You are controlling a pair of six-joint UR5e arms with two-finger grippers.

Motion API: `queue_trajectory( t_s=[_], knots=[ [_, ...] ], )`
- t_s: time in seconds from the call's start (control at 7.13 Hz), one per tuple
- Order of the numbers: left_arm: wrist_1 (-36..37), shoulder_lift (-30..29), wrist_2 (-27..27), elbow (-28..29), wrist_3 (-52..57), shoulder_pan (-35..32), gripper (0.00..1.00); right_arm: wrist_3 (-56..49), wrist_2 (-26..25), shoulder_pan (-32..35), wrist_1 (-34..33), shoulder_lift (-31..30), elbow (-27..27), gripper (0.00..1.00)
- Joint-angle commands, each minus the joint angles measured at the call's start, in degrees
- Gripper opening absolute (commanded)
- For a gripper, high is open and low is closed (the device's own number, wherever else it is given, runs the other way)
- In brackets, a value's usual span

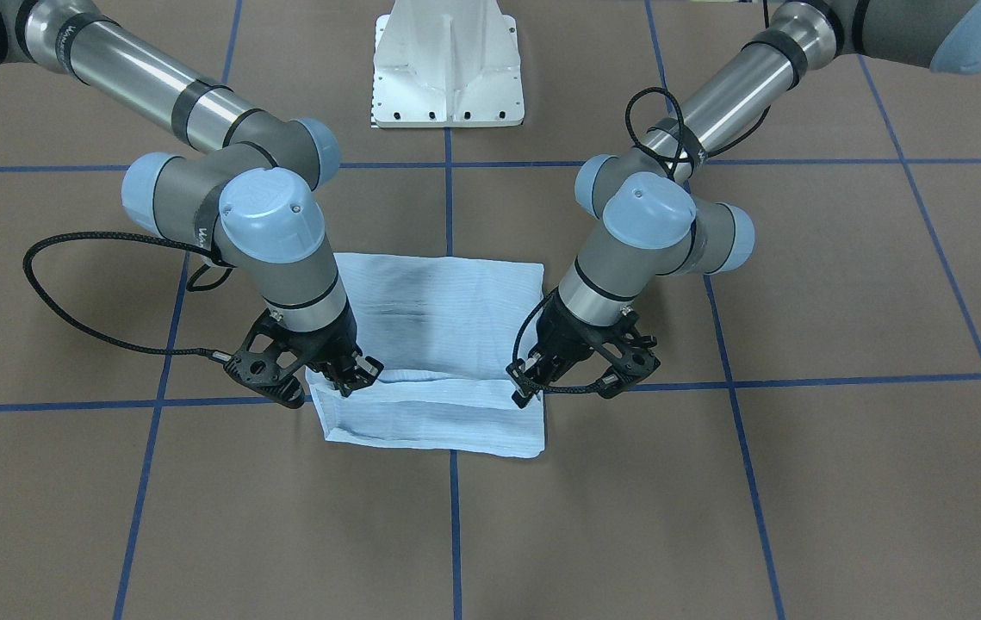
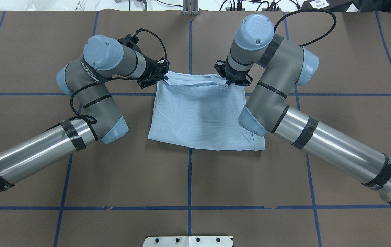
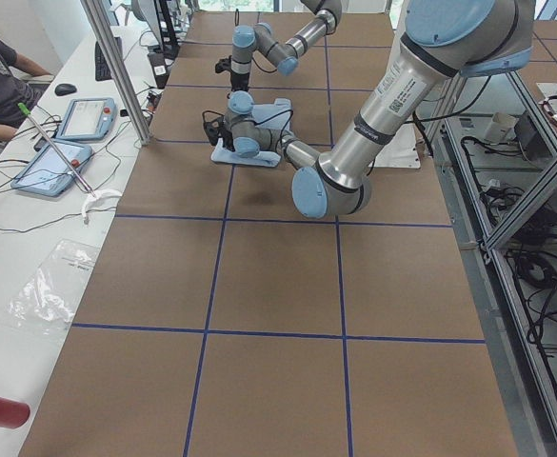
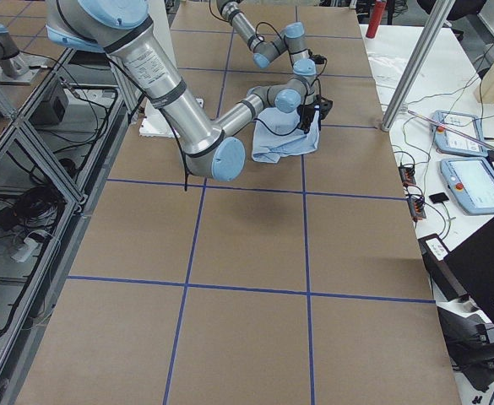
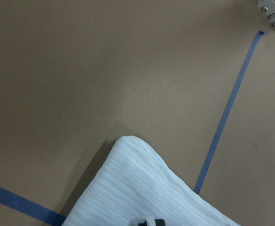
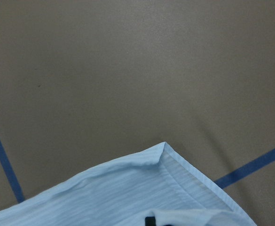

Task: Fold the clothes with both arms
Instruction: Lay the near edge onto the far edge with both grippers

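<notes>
1. First, nearest the white base [image 1: 447, 69], you saw the shirt [image 2: 202, 116] lying folded into a rough square on the brown table [image 2: 319, 51], its near edge flat across a blue tape line [image 2: 189, 178].
2. Further out, you saw the left arm [image 2: 89, 89] and the right arm [image 2: 277, 89] bent in over the shirt's two sides.
3. At the far edge, you saw the left gripper [image 2: 163, 73] pinched tight on one far corner of the shirt, with the fabric puckered there.
4. Level with it, you saw the right gripper [image 2: 229, 80] clamped on the other far corner, and that far edge was lifted a little off the table.
</notes>
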Motion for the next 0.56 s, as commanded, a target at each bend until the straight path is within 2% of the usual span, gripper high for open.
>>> queue_trajectory(
  t_s=[0.0, 0.14, 0.28, 0.42],
  knots=[
    [-0.4, -0.1, 0.0, 0.3, 0.0, -0.1, 0.0, 0.0, 0.0, 0.0, 0.1, 0.0, -0.3, 0.0],
    [-0.7, -0.2, -0.1, 0.3, 0.0, 0.0, 0.0, 0.1, 0.0, 0.0, 0.1, 0.2, -0.3, 0.0],
    [-2.2, -0.2, 0.0, 0.3, 0.0, -0.1, 0.45, 0.1, 0.0, 0.0, 0.4, 0.2, -0.4, 0.06],
    [-2.5, -0.4, 0.0, 0.2, -0.1, -0.1, 0.99, 0.1, -0.1, 0.0, 1.9, 0.0, -0.9, 0.99]
  ],
)
